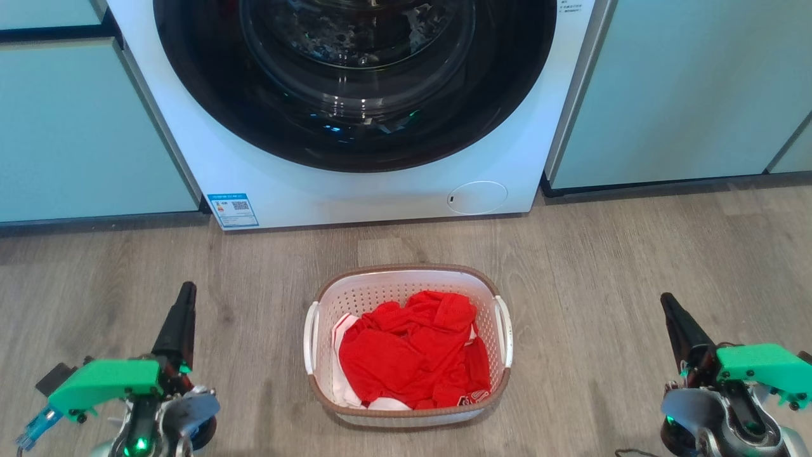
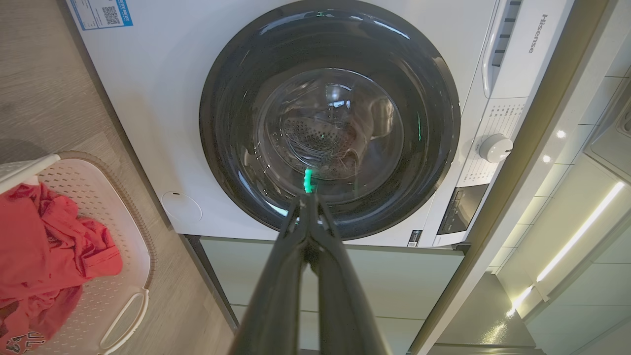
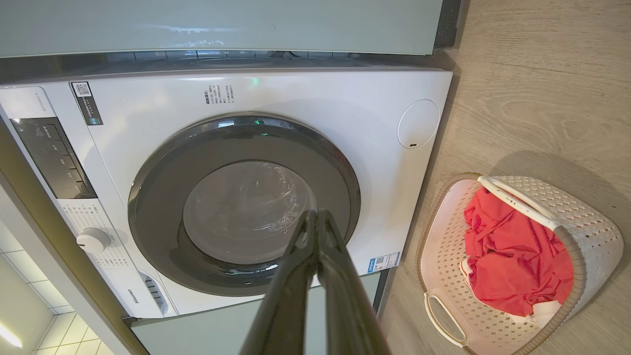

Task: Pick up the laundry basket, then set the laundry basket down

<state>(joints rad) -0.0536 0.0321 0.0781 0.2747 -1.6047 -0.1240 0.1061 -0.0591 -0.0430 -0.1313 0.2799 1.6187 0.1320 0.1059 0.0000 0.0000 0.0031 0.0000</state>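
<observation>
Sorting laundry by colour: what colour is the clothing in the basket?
The clothing is red with some white; clearest in the head view.

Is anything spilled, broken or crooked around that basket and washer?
Nothing stands out. The small white perforated plastic basket with a brown rim sits upright on the wood-look floor before the closed white washing machine, red clothing heaped inside, none spilled. The left gripper and right gripper are shut, clear of it.

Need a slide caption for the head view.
Laundry basket of red clothes before the washing machine, left gripper and right gripper shut either side.
</observation>
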